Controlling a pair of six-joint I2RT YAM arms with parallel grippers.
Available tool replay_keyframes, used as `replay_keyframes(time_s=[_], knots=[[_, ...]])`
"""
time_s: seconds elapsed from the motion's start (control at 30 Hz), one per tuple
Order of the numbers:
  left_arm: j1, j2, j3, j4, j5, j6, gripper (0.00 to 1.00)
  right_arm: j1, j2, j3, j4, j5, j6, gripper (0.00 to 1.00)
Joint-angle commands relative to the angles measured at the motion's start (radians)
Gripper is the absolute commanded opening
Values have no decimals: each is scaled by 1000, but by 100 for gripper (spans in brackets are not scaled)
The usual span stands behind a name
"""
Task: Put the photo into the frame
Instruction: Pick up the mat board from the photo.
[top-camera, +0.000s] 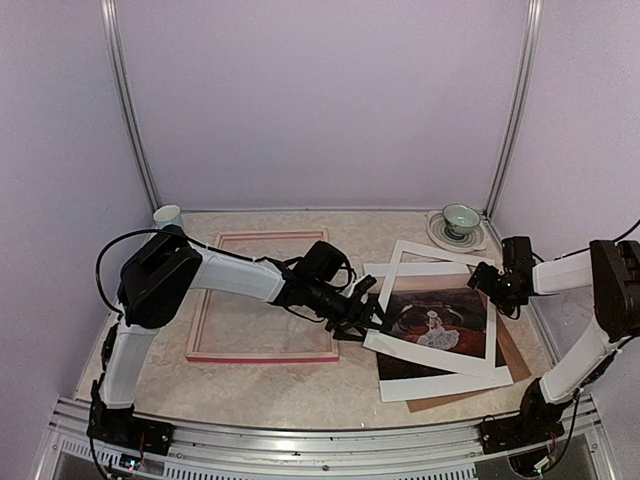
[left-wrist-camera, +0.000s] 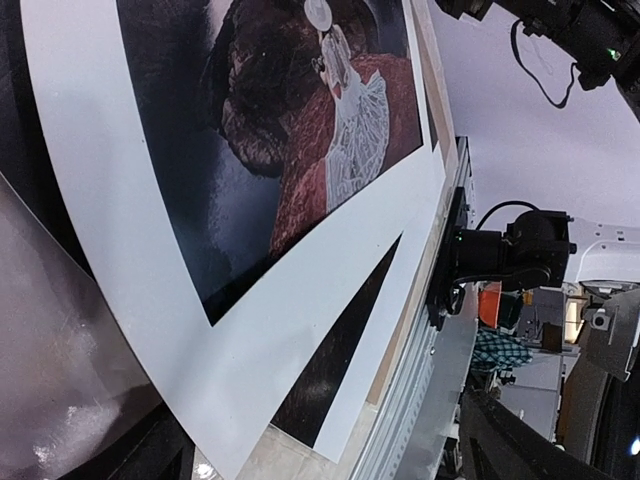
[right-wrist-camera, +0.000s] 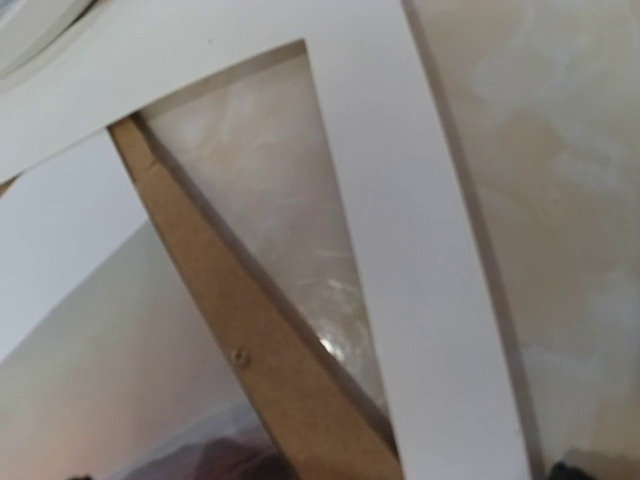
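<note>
At the near right of the desk (top-camera: 300, 395), the photo (top-camera: 412, 308) lies flat on a brown backing board (top-camera: 520, 365), and a white mat (top-camera: 440, 357) lies skewed on top of it. The left end effector (top-camera: 380, 322) sits at the mat's left edge; its jaws are wide open. The right end effector (top-camera: 478, 280) stands wide near the mat's far right corner. The pink frame (top-camera: 262, 355) lies flat, apart to the left. A white cup (top-camera: 168, 215) stands at the far left, and a green cup (top-camera: 461, 218) on a saucer (top-camera: 440, 238) at the far right.

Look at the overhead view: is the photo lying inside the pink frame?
No, the photo lies right of the frame, under the white mat.
</note>
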Motion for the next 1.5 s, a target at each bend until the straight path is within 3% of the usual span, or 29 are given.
replay_keyframes(time_s=[0.0,0.43,0.63,0.93,1.1,1.47], knots=[[7,-51,-27,116,17,-36,89,-7,38,-31,-34,-61,-1,99],[8,-81,-68,241,27,-109,81,-6,40,-37,-31,-78,-5,99],[15,-60,-83,218,11,-119,58,-6,20,-38,-30,-78,-3,99],[33,-74,-102,147,-42,-92,17,9,-19,-21,-59,-54,-11,99],[37,-88,-118,137,-61,-85,5,44,-29,-11,-71,-45,-9,99],[76,-205,-242,171,-114,-66,2,106,-56,26,-107,-35,-3,99]])
